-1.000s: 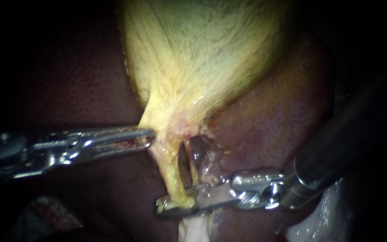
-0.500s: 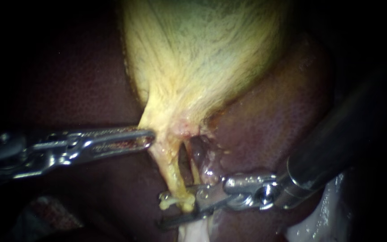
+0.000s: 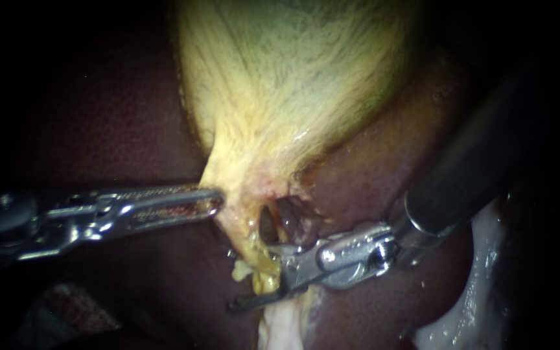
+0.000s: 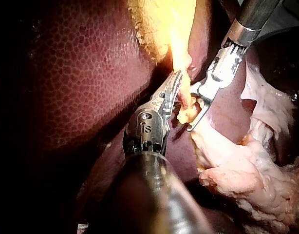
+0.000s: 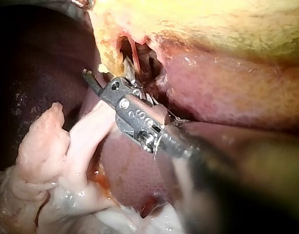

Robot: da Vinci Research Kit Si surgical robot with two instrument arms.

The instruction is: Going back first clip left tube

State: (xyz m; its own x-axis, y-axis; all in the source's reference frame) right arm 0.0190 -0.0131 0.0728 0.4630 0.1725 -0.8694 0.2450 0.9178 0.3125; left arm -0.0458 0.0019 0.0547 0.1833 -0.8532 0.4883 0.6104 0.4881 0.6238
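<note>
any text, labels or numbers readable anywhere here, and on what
No text can be read.
On the left instrument: a small stamped mark on its wrist joint, too small to read.
On the liver and gallbladder: none.

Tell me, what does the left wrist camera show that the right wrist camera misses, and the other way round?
Only the left wrist view shows the left instrument, which grips the yellow gallbladder at its narrow end. Only the right wrist view looks into the hollow opened in the tissue just ahead of the right instrument. Both show the right instrument at the yellow tube, the reddish liver around it, and the pale fatty tissue beside it.
</note>
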